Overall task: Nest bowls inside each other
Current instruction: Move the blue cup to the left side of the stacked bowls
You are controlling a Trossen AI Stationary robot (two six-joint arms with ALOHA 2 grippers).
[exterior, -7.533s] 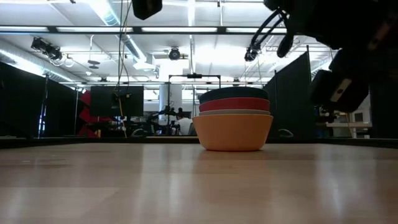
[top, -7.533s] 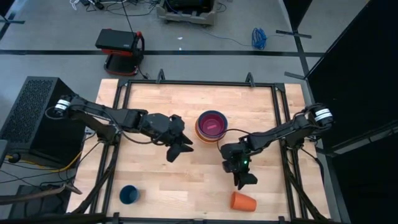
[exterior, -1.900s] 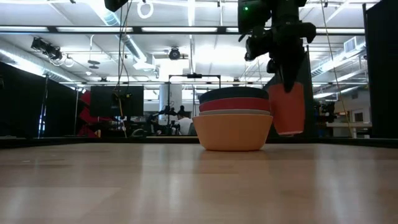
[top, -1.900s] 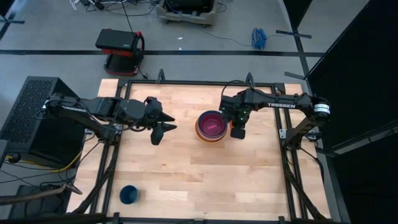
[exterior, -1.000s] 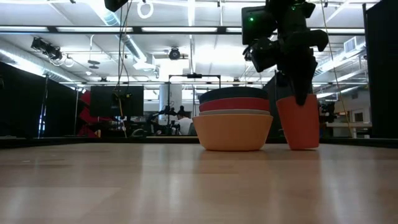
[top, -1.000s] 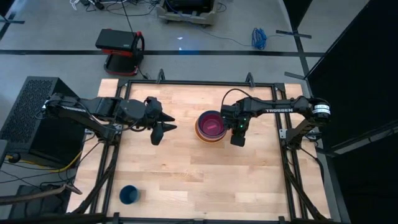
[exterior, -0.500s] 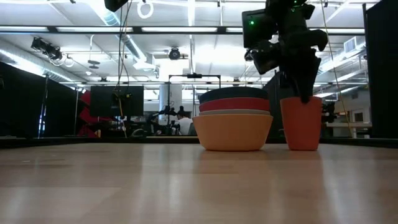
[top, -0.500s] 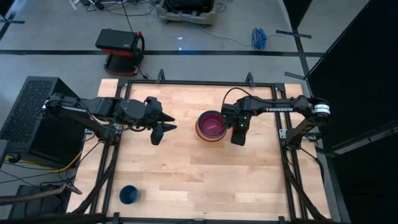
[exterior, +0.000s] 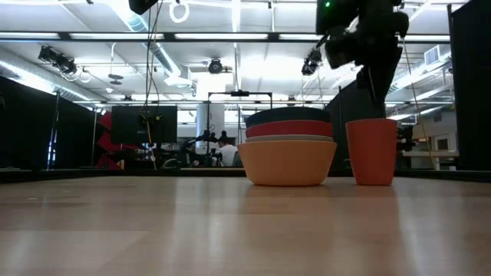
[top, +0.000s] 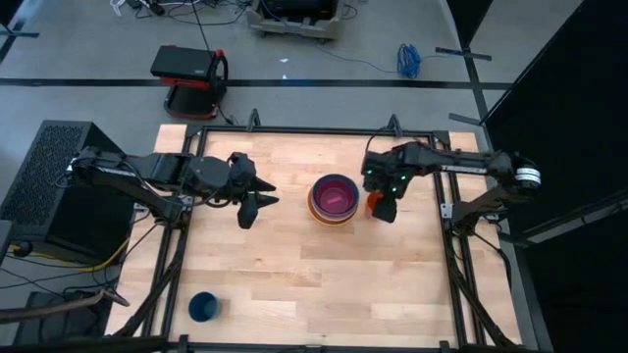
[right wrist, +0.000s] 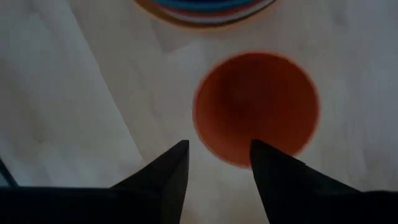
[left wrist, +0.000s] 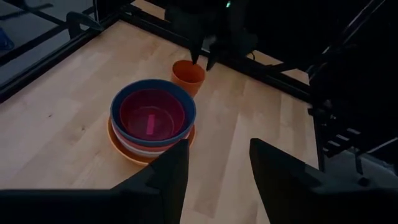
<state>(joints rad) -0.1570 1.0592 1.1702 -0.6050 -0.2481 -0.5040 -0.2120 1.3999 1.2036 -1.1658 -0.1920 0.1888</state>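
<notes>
The bowls [top: 333, 199] sit nested in one stack of smooth, round, shallow plastic shells on the pale wood-grain desk [top: 294, 275]. The left wrist view looks into the top one, a magenta-pink interior ringed by a teal-blue rim, with white and orange edges showing beneath. In the low view the stack reads from the bottom as a wide orange bowl [exterior: 287, 162], a thin white band, a red-orange band and a dark teal-blue rim, so four layers can be counted from the side and a fifth colour only from above. Just beside the stack, on the side toward the right end effector [top: 385, 211], stands one narrow orange cup [exterior: 372, 151], upright and open-mouthed, smooth-walled and slightly tapered. That end effector hangs directly above the cup with its two dark fingers apart and clear of the rim, gripping nothing; its wrist view looks straight down into the cup's round mouth. The left end effector [top: 257, 200] hovers well off to the other side of the stack, its two dark wedge-shaped fingers parted and empty. One small dark blue cup [top: 203, 306] stands near the desk's front edge, far from both end effectors.
</notes>
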